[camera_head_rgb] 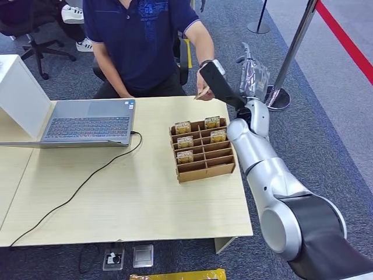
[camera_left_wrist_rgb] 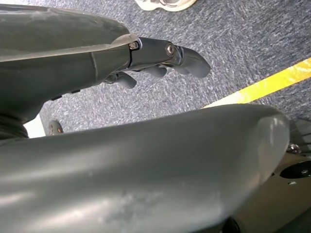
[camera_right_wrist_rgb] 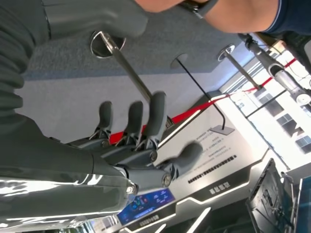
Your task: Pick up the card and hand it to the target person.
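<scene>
Dark fingers: the right hand point(camera_right_wrist_rgb: 139, 145) holds nothing in the wrist view, its fingers point(camera_right_wrist_rgb: 156, 116) spread and extended.
Right arm: raised past the table's far corner toward the person's hand point(camera_head_rgb: 205, 87).
Card: a tan card point(camera_head_rgb: 202, 92) sits in the person's hand, apart from the robot's.
Left hand: the left hand point(camera_left_wrist_rgb: 161, 60) hangs over blue carpet, fingers loosely straight, empty.
Tray: a wooden divided tray point(camera_head_rgb: 203, 165) on the pale table point(camera_head_rgb: 132, 192) holds five more cards; printing unreadable.
Laptop: open on the table's far left point(camera_head_rgb: 88, 125), cable trailing.
</scene>
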